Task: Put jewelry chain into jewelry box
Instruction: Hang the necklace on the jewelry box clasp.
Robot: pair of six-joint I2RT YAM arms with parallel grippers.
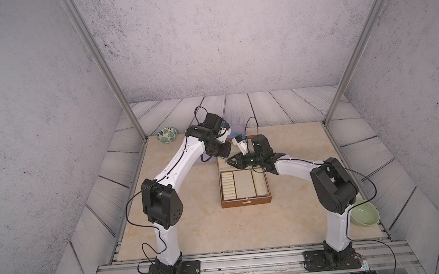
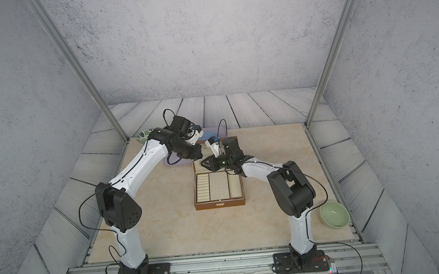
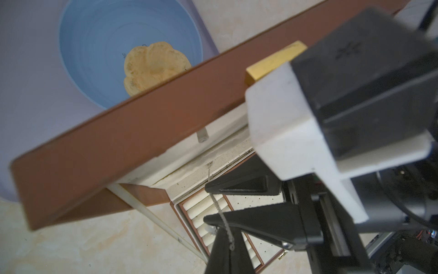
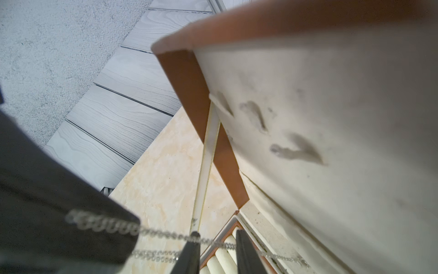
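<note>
The thin pale-metal jewelry chain [image 4: 166, 234] stretches above the 11 o'clock corner of the open brown hinged jewelry box [image 1: 246, 202], pinched in the clamped-shut left gripper [image 3: 222, 237], its length crossing the tips of the narrowly parted right gripper [image 4: 216, 233], which points toward 9 o'clock.

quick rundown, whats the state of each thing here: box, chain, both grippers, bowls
jewelry box, open, lid raised
jewelry chain, stretched in the air by the open box
left gripper, jaws shut on the jewelry chain
right gripper, jaws open, chain crossing the gap between them
green bowl, upright, empty
blue bowl, holds a yellow flower-shaped piece
</note>
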